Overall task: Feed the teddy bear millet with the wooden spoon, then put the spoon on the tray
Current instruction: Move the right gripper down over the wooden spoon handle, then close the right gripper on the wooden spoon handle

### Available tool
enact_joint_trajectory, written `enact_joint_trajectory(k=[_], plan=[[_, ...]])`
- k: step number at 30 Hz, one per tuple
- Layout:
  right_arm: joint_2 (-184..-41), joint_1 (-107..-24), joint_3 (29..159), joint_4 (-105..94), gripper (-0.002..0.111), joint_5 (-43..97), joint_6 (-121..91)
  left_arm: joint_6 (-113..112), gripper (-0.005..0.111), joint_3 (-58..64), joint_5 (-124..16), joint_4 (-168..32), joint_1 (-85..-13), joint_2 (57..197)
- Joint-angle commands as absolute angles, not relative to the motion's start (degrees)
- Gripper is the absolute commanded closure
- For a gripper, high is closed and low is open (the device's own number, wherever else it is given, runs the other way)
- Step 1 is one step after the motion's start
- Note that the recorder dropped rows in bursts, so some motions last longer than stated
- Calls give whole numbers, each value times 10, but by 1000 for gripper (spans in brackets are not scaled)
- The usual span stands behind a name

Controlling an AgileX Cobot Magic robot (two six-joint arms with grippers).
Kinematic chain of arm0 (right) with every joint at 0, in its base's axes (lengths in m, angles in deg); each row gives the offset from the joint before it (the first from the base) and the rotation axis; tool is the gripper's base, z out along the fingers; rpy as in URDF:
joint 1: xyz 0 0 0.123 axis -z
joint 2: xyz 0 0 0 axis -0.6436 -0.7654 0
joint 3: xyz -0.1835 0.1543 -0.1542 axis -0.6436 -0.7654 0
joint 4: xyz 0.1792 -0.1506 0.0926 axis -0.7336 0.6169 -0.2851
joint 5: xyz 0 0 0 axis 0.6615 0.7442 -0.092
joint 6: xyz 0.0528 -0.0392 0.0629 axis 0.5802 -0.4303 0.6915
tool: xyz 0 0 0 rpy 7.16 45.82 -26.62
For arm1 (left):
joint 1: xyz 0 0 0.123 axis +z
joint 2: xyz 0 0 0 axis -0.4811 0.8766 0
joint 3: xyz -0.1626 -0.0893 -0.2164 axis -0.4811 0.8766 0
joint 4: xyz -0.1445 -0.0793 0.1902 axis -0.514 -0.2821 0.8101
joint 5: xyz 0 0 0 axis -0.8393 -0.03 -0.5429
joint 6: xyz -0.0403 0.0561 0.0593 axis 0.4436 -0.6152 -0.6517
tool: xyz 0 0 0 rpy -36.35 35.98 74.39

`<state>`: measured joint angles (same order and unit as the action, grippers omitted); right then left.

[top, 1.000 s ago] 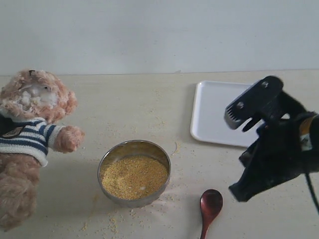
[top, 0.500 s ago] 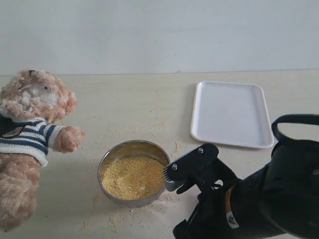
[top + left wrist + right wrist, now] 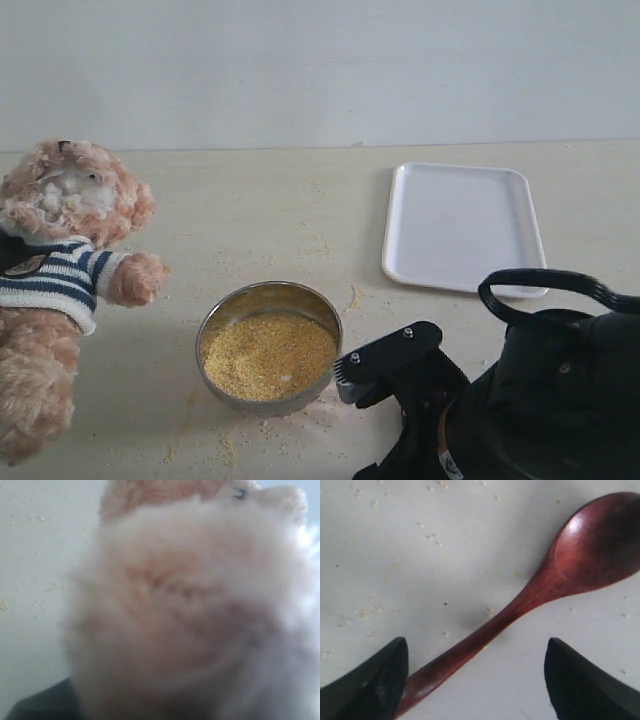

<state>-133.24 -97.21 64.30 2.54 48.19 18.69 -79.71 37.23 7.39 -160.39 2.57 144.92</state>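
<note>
— How many of each?
— I see one teddy bear (image 3: 60, 250), one bowl (image 3: 270, 288) of millet (image 3: 268, 357), one tray (image 3: 460, 225), and one wooden spoon (image 3: 530, 595) on the pale table (image 3: 250, 220), between my right gripper (image 3: 475, 652)'s wide jaws. I can't tell my left gripper's state. Plain wall (image 3: 320, 70).

Soft, even light; teddy bear (image 3: 190, 605) blurs out of focus.
</note>
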Motion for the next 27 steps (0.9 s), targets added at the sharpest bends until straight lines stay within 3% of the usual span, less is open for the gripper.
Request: enact_joint_trajectory(k=[1,10,15,23,27], plan=[[-1333,-973,644,70,35,511,227,-801,102,374,84,-1614,26,1443],[-1333,-973,644,237,35,652,369,-801,102,374,84,-1614,26,1443],[-1333,-973,644,199,36,618,326,-801,102,374,84,-1614,26,1443],[-1333,-973,644,111,57,619,231,-801,102,374,84,-1614,26,1443],[-1333,-973,644,110,57,628,225,-801,102,374,85,-1614,26,1443]])
